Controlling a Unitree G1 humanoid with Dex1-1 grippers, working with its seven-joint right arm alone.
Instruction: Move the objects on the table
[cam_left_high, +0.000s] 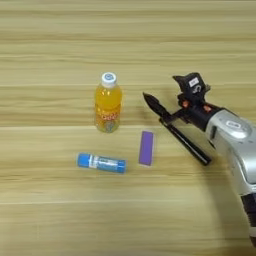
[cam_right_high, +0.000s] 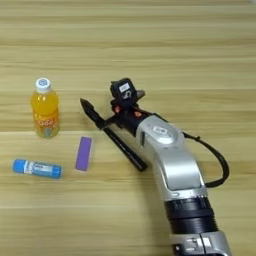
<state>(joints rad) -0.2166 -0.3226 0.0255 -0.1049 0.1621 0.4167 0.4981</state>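
Left eye view and right eye view both look down on my table (cam_left_high: 60, 40), a broad light wooden top with lengthwise grain. My right arm (cam_right_high: 172, 165), silver along the forearm, comes in from the lower right and reaches toward the middle of the scene. My pincer (cam_right_high: 107, 107) is rolled onto its side, so one black finger (cam_right_high: 92, 112) points left, low over the wood, while the other is mostly hidden behind the black wrist block; the two are wide apart.

Just under that pointing finger lies the slim black pen-like stick (cam_left_high: 187, 142), flat on the table and running diagonally from near the fingertip down toward the lower right. Its upper end sits right at my finger, but I cannot tell whether they touch.

Left of the pincer stands the orange-drink bottle (cam_left_high: 108, 107) with its white cap (cam_left_high: 108, 78) on top, well apart from my finger. Between the bottle and the stick, a little nearer to me, the flat purple block (cam_left_high: 146, 148) lies lengthwise, clear of both. Left of the block and just beside it, the blue-and-white tube (cam_left_high: 101, 162) lies on its side, slightly slanted.
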